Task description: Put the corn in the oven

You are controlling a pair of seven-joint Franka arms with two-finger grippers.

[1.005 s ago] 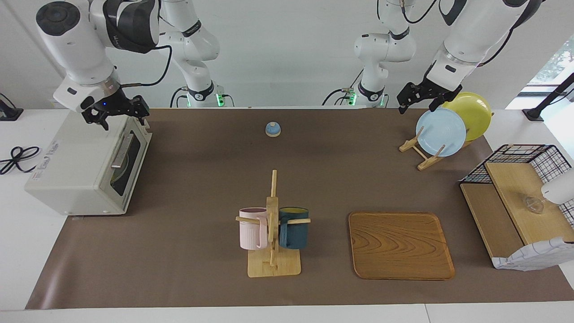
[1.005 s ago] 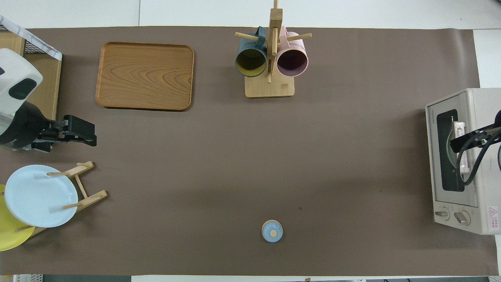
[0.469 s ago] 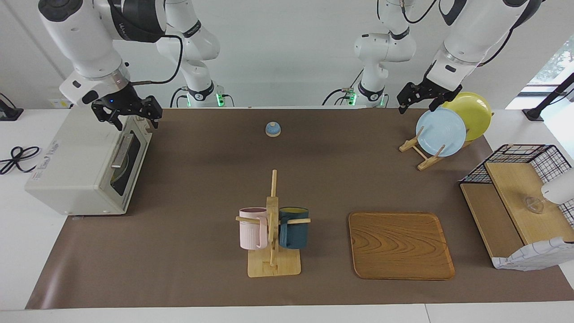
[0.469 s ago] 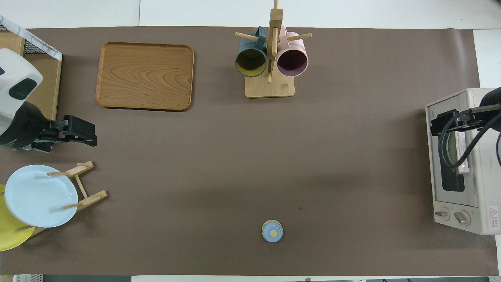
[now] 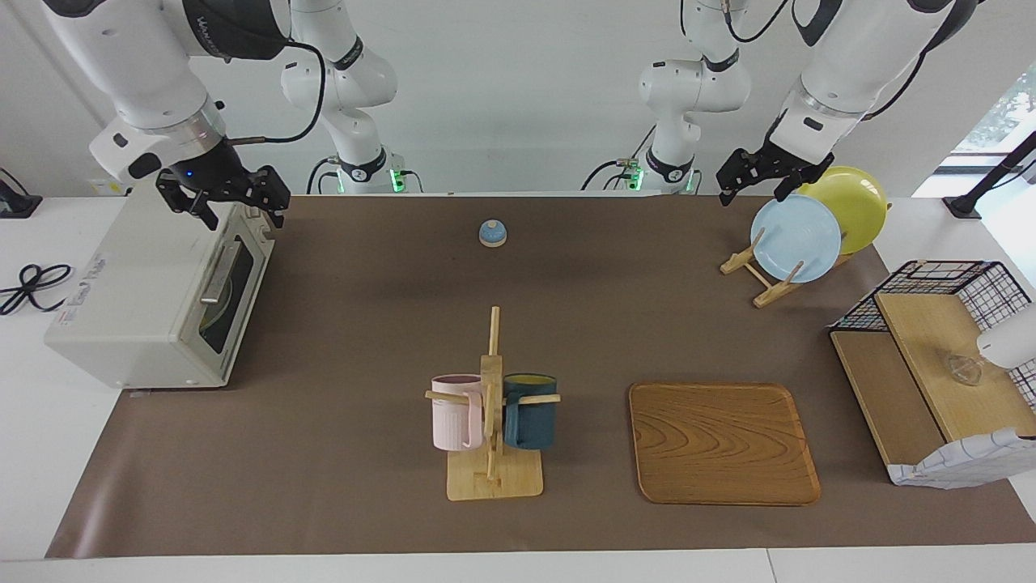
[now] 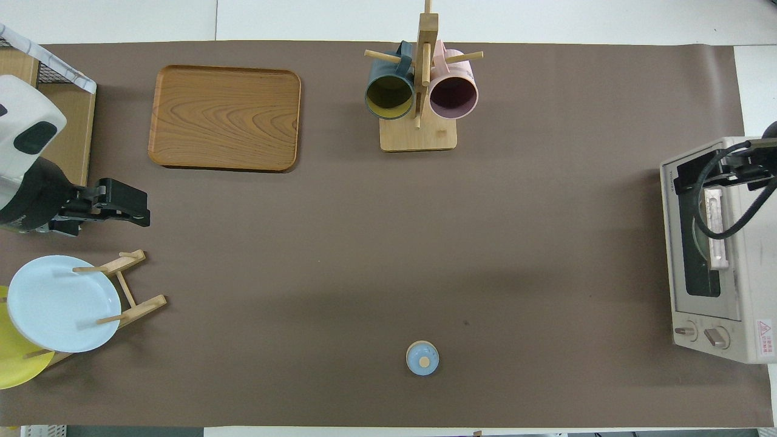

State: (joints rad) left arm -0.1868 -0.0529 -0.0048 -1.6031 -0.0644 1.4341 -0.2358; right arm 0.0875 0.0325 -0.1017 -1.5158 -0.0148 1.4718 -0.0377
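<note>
Right claw [image 5: 236,215]: seen in the upper left of the facing view, raised over the top front edge of the oven [image 5: 133,300]; the fingers are spread apart and nothing is gripped.
Right claw, from above [image 6: 722,170]: caught at the right edge of the overhead view, over the end of the oven door farther from the robots, with a black cable looped below it.
Left claw [image 5: 753,194]: found in the upper right of the facing view, in the air just beside the blue plate [image 5: 796,239]; the fingers are parted and nothing is carried. This arm is parked.
Oven: placed at the left edge of the facing view, on the right arm's end of the surface [image 5: 364,324]; the dark glass door is shut, and the bar handle [image 5: 220,271] lies across it.
Corn: it cannot be made out in either view. Only a pale curved shape is glimpsed through the oven glass, and what it is cannot be told.
Plate rack [image 5: 761,275]: set in the upper right of the facing view, with the blue plate leaned in front of a yellow plate [image 5: 862,202].
Mug stand [image 5: 492,421]: placed at lower centre of the facing view, with a pink mug [image 5: 455,413] and a dark blue mug [image 5: 530,413] hung on it.
Wooden tray [image 5: 723,441]: laid flat beside the mug stand, toward the left arm's end.
</note>
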